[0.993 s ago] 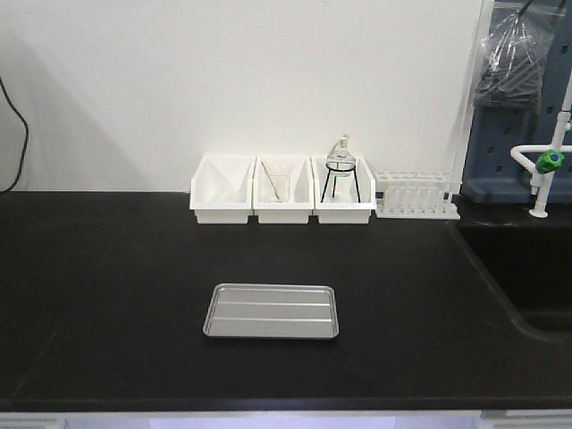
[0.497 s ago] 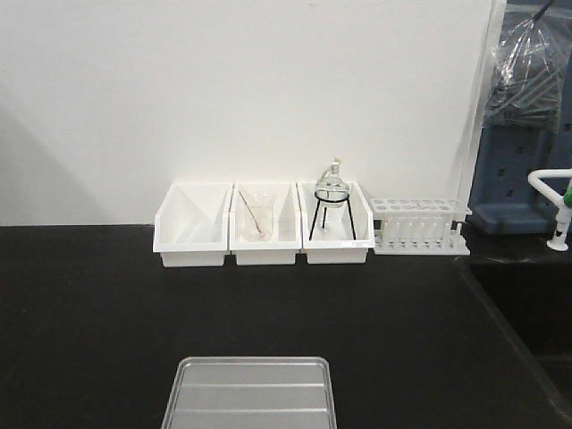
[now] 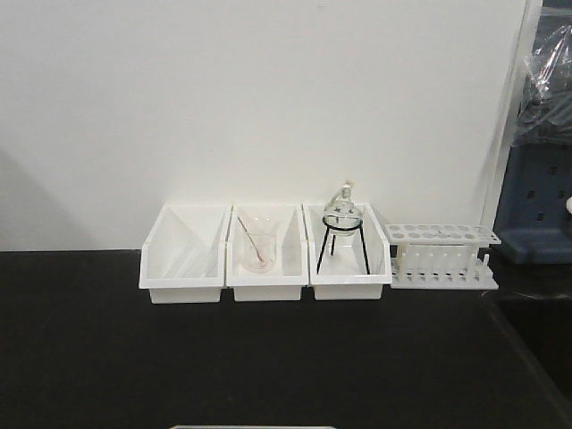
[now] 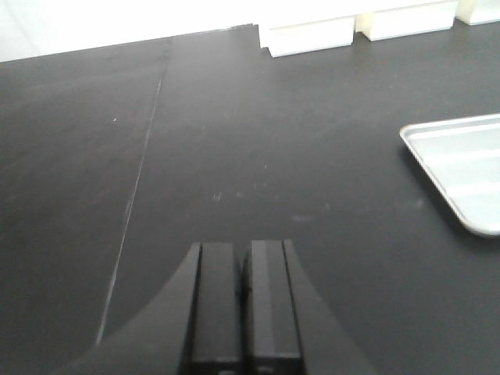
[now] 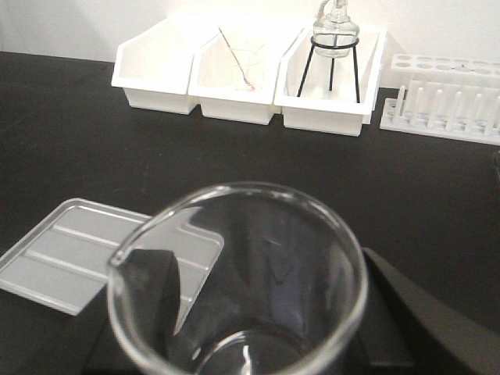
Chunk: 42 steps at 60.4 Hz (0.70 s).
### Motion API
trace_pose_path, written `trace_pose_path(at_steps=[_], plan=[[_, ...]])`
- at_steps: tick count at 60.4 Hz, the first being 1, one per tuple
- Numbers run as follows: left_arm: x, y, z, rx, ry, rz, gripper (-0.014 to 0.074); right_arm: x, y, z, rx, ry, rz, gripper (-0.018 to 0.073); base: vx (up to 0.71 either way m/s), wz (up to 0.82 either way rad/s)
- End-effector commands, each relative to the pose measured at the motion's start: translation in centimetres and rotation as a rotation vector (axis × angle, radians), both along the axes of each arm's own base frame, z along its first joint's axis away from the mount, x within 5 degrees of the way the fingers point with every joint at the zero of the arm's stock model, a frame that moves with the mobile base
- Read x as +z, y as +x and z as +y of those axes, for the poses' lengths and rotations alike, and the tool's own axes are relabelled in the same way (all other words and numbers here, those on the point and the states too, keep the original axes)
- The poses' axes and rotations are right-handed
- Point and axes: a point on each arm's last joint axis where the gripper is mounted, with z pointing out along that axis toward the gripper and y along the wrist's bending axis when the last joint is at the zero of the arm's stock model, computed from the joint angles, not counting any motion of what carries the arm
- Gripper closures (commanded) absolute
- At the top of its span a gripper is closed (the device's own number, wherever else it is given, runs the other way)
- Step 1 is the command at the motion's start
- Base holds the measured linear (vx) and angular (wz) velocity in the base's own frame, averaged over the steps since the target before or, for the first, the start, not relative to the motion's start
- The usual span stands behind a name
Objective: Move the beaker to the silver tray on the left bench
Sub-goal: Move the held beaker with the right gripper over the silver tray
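The beaker (image 5: 269, 258), clear glass with a flared rim, fills the lower half of the right wrist view. My right gripper (image 5: 254, 316) is shut on it, its dark fingers (image 5: 148, 285) showing on both sides through the glass. The beaker hangs above the black bench, just right of the silver tray (image 5: 66, 250). In the left wrist view my left gripper (image 4: 244, 269) is shut with nothing in it, low over the bench. The silver tray (image 4: 461, 168) lies to its right. Neither arm nor the beaker shows in the front view.
Three white bins (image 3: 183, 259) stand in a row against the back wall. The middle one holds a beaker with a pinkish rod (image 3: 257, 243), the right one a flask on a black wire stand (image 3: 344, 223). A white test tube rack (image 3: 442, 255) stands to their right.
The front view has moved closer to the bench. The bins now look larger and sit lower in frame, and the silver tray has slipped out past the bottom edge.
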Motion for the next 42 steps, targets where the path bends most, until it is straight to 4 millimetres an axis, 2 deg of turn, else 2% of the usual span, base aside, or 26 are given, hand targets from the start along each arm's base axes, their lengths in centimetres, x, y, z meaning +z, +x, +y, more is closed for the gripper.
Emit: trace_pose_path(at_steps=[1, 42], plan=[[0.03, 0.17, -0.09, -0.011, -0.007, -0.063, 0.0595, 1.78, 0.15, 0.13, 0.011, 0.033, -0.106, 0.0571, 0.14, -0.01], [0.03, 0.17, -0.09, -0.011, -0.007, -0.063, 0.0595, 1.91, 0.17, 0.16, 0.014, 0.039, -0.12, 0.0571, 0.04, 0.0]])
